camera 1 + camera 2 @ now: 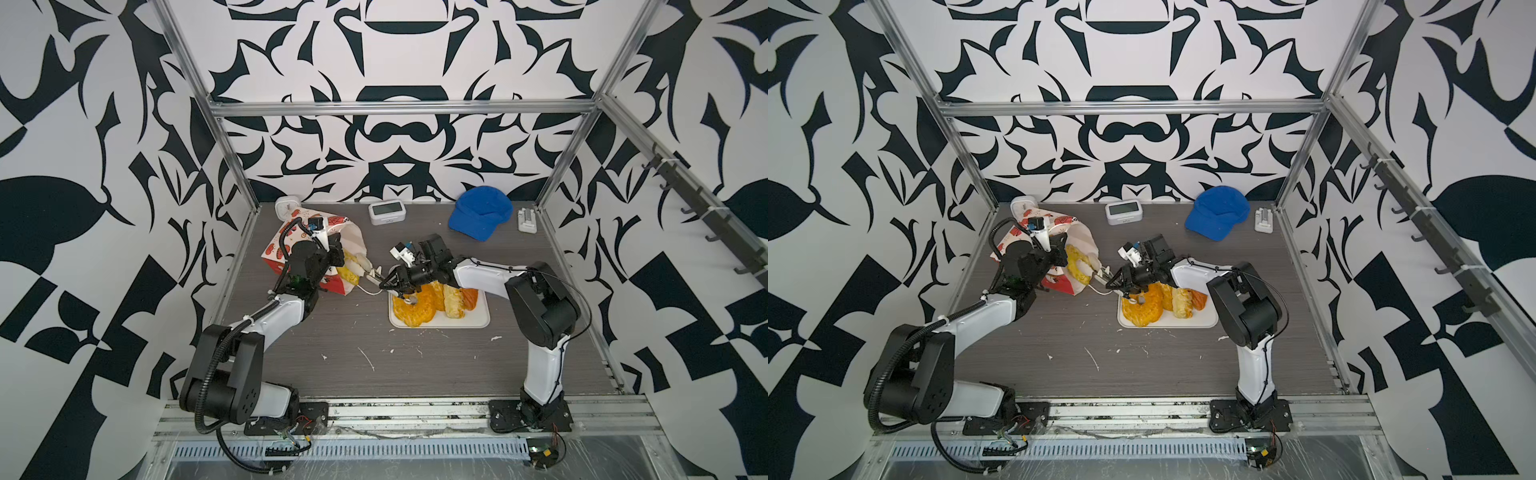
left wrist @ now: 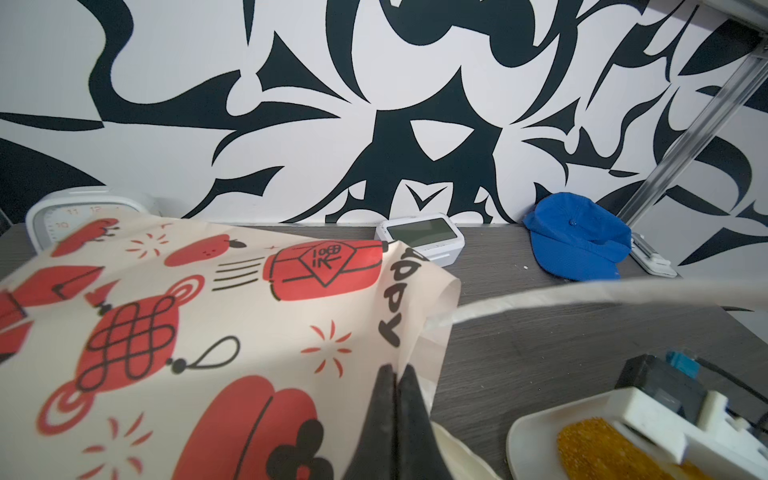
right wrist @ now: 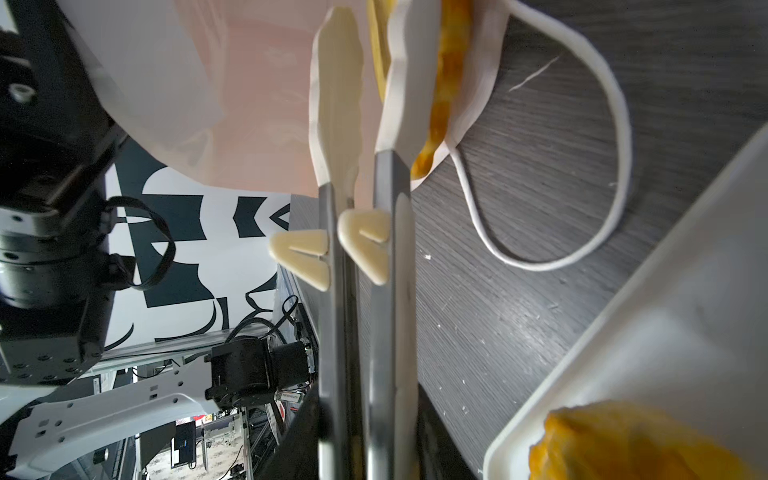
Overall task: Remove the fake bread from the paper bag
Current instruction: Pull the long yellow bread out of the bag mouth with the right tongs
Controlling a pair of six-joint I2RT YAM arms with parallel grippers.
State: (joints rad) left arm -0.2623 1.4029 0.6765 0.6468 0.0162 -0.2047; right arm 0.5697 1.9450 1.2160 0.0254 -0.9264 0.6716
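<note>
- Black-and-white patterned walls box in a grey wood-grain worktop (image 1: 374, 357).
- One yellow piece of bread (image 1: 348, 271) sits just inside the mouth of the paper bag (image 2: 208, 311). The bag lies on its side at the back left of the worktop. What look like four more pieces lie on a white tray (image 1: 484, 321) near the middle.
- Glossy and moulded, the bread looks light, hard and slippery. A hold across its narrow middle seems safer than one on a rounded end, where it could squirt free.
- The bag is thin and light, so it would likely slide with any pull unless pinned or held.
- The left fingers (image 2: 384, 399) are clenched on the upper lip of the bag's mouth, holding it up.
- The right fingers (image 1: 392, 283) grasp a pair of tongs (image 3: 357, 291). The pale blades stand a little apart and reach into the mouth, one lying against the bread.
- Whether the bread sits between the blades or only beside one cannot be told.
- Its shape is mostly hidden by the blade and the bag's lower lip, and the depth of the bag is out of sight.
- A white cord handle (image 3: 615, 145) loops on the worktop between bag and tray.
- A blue cap (image 1: 480, 212) and a small digital clock (image 1: 387, 212) sit along the back wall, well apart from the work.
</note>
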